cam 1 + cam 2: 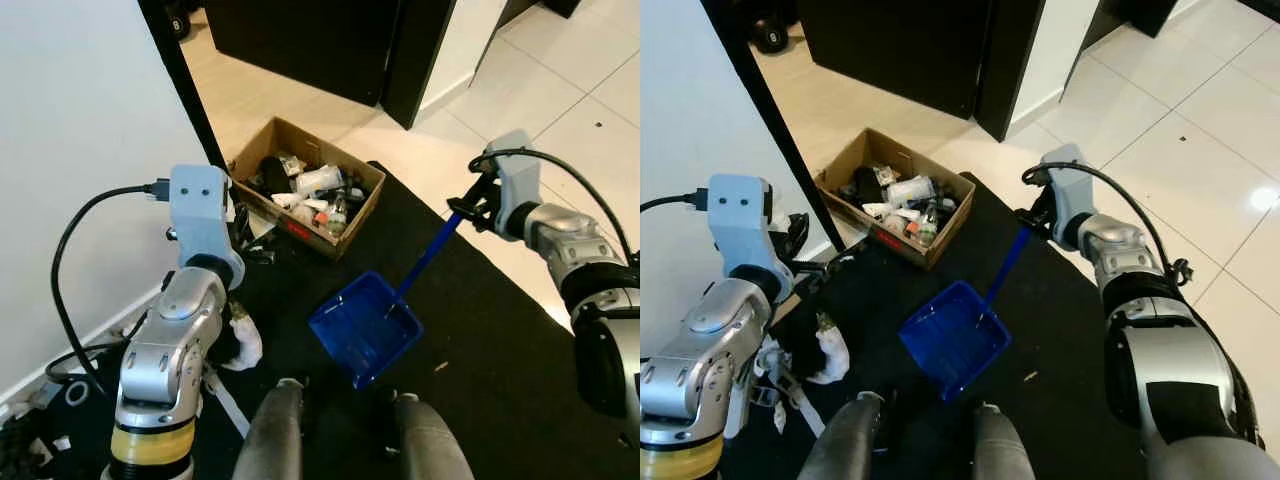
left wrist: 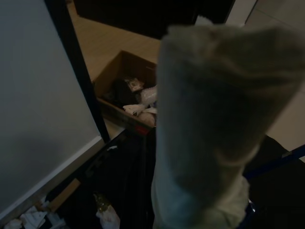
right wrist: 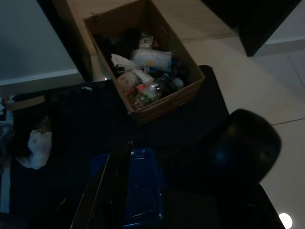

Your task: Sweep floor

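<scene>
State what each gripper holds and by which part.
The right gripper holds the blue dustpan by its handle's top end. What the left gripper holds cannot be told.

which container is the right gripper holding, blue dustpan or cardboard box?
The blue dustpan: the right gripper is shut on the top of its long handle, pan on the black mat. The cardboard box, full of trash, stands untouched beyond it.
</scene>
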Controlling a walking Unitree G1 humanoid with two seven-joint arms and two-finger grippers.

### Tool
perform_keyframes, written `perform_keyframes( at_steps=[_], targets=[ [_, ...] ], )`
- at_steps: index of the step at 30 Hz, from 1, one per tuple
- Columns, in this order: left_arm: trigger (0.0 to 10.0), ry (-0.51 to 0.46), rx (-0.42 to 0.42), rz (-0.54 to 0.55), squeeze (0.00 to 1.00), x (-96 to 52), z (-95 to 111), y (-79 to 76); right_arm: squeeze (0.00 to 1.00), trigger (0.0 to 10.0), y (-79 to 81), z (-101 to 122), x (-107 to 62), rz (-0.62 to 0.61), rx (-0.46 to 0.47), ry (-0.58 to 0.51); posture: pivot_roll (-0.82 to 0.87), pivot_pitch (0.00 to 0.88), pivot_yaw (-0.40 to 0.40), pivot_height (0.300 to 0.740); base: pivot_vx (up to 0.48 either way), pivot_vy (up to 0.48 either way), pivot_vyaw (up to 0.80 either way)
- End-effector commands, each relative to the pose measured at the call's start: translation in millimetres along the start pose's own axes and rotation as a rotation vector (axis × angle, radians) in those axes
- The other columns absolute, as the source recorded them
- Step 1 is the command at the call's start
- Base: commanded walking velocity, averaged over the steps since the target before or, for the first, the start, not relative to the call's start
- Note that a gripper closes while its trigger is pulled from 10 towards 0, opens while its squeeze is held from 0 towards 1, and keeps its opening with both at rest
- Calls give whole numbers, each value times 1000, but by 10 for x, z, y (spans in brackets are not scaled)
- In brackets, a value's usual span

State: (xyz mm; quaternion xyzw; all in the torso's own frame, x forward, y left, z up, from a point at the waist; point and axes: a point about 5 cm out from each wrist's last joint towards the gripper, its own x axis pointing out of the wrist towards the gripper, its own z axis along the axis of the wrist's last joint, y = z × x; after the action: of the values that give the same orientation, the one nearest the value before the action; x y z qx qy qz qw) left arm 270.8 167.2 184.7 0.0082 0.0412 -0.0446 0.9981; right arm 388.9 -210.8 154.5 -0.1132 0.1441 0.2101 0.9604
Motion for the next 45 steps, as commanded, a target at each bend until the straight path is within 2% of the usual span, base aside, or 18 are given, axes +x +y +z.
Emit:
perform_keyframes(
  at_steps=[1, 12, 13, 14, 15, 17, 18, 19, 20, 22, 23, 24, 25, 26, 27, 39, 43, 45],
  targets=[
    [10000, 8, 49, 55, 0, -74, 8, 103, 0, 10000, 17, -48, 6, 11, 8, 34, 197, 297, -25, 740, 0, 0, 0],
    [10000, 26, 54, 109, 0, -216, -22, 160, 0, 10000, -6, 96, 59, -110, -9, 8, 253, 317, -52, 740, 0, 0, 0],
    [10000, 28, 55, 119, 0, -248, -21, 176, 0, 9373, 22, 102, 77, -106, -21, 11, 266, 321, -56, 740, 0, 0, 0],
    [10000, 30, 58, 125, 0, -260, -22, 183, 0, 9373, 32, 107, 85, -106, -31, 13, 266, 321, -56, 740, 0, 0, 0],
    [10000, 33, 60, 132, 0, -280, -22, 194, 0, 7333, 44, 113, 93, -105, -34, 13, 274, 325, -60, 740, 0, 0, 0],
    [10000, 34, 60, 137, 0, -297, -23, 202, 0, 7333, 52, 117, 99, -104, -35, 14, 276, 327, -60, 740, 0, 0, 0],
    [10000, 37, 60, 140, 0, -312, -27, 204, 0, 7686, 58, 114, 103, -103, -36, 19, 280, 331, -63, 740, 0, 0, 0],
    [10000, 40, 59, 143, 0, -327, -31, 203, 0, 8863, 60, 107, 103, -98, -34, 26, 283, 336, -65, 740, 0, 0, 0],
    [10000, 43, 58, 144, 0, -337, -37, 197, 0, 9412, 57, 94, 99, -94, -27, 33, 284, 337, -66, 740, 0, 0, 0],
    [10000, 46, 58, 145, 0, -346, -40, 193, 0, 9412, 54, 85, 96, -93, -21, 37, 284, 337, -67, 740, 0, 0, 0],
    [10000, 49, 58, 146, 0, -356, -46, 192, 0, 6118, 46, 71, 88, -90, -5, 39, 282, 340, -68, 740, 0, 0, 0],
    [10000, 49, 58, 146, 0, -356, -46, 192, 0, 6118, 46, 71, 88, -90, -5, 39, 282, 340, -68, 740, 0, 0, 0],
    [10000, 52, 57, 148, 0, -364, -49, 193, 0, 667, 40, 57, 82, -88, 13, 40, 282, 340, -67, 740, 0, 0, 0],
    [10000, 55, 56, 149, 0, -372, -51, 195, 0, 667, 38, 44, 77, -85, 31, 41, 281, 340, -67, 740, 0, 0, 0],
    [10000, 56, 55, 149, 0, -369, -50, 193, 0, 0, 46, 40, 78, -70, 45, 39, 280, 337, -66, 740, 0, 0, 0],
    [10000, 36, 48, 131, 0, -241, -20, 158, 0, 0, 43, 18, 45, 6, 97, 22, 238, 289, -66, 740, 0, 0, 0],
    [10000, 20, 40, 123, 0, -179, -7, 134, 0, 0, -15, 36, 14, -11, 110, 5, 218, 266, -72, 740, 0, 0, 0],
    [10000, 6, 40, 115, 0, -122, 5, 120, 0, 0, -96, 121, -9, -74, 177, -46, 181, 233, -69, 740, 0, 0, 0]
  ],
)
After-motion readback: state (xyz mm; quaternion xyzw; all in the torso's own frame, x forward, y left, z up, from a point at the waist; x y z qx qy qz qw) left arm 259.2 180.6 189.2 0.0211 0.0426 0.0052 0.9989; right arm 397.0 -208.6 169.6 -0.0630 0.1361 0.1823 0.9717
